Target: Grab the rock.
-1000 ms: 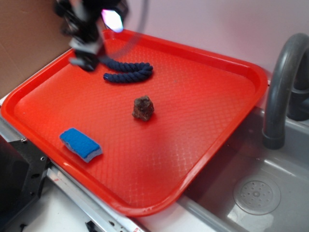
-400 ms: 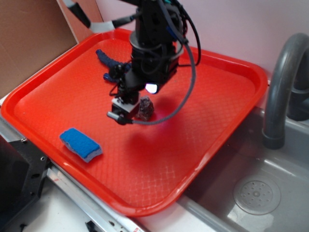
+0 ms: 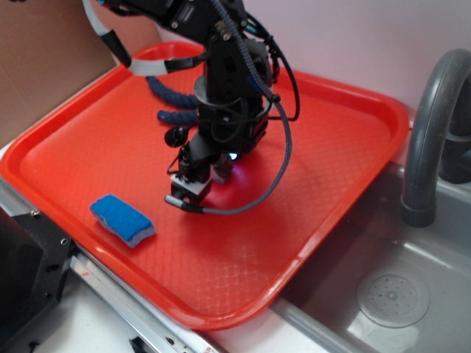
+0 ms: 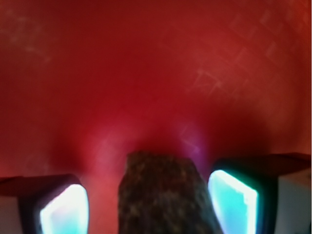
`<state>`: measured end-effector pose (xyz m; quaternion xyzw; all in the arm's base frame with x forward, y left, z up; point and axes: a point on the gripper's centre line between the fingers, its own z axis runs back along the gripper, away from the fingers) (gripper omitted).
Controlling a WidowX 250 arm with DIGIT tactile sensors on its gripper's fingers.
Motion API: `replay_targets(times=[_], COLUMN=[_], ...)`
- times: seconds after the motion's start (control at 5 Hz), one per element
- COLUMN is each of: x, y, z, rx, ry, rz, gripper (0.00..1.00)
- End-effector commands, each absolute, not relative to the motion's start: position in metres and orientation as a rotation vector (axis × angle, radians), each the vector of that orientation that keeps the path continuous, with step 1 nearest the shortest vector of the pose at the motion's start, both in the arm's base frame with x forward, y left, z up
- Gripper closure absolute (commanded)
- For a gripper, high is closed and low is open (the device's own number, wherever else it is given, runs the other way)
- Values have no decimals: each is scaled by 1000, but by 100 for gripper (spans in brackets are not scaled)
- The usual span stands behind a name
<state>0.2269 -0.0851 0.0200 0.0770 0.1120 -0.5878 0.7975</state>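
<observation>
Sponge: blue sponge (image 3: pixel 123 220) lies near the tray's front-left edge, well apart from the arm.
Rope: dark navy rope (image 3: pixel 168 99) at the tray's back, partly hidden by the arm.
End effector (image 3: pixel 197 182): lowered at mid-tray, fingers (image 4: pixel 64 208) spread wide, straddling the rock without visible contact.
Rock (image 4: pixel 165 195): on the red tray (image 3: pixel 324 169), between both fingers.
Sink (image 3: pixel 390 294): grey, right of the tray.

No readable text, label, brand, number or sign anywhere in either view.
</observation>
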Motion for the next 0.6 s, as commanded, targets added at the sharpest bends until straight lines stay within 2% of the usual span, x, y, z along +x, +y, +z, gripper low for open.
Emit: replay_targets(times=[0.0,0.2,0.4], x=[224,226,226], y=[-87,-69,-34], z=[33,71,121], rx=[155,146,202], ry=[76,-32,-80], rz=[-1160,-906,-650], gripper=[100,100,100])
